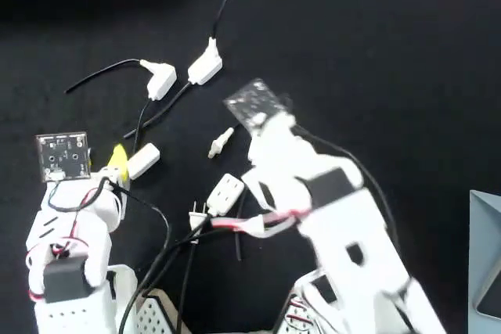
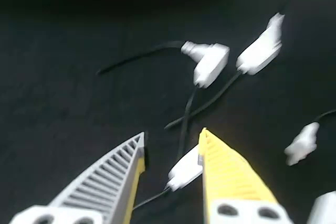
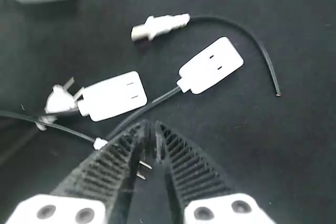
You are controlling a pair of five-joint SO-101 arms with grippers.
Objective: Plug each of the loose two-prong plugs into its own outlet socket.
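A black cloth (image 1: 407,52) covers the table. Well apart from the outlet socket (image 3: 111,96), the left gripper (image 2: 172,132) hovers near a white connector (image 2: 185,170), fingers spread. The right gripper (image 3: 150,125), pinched nearly shut, hangs just beside that socket, a 2-prong plug (image 3: 59,99) on the table below it.

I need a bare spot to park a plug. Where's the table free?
Widest bare cloth: the far right of the table, beyond the right arm. A second patch lies far left, behind the angled plug and its cord. Crowded: between that arm and the left arm, around the outlet socket, two-prong plug and cables.
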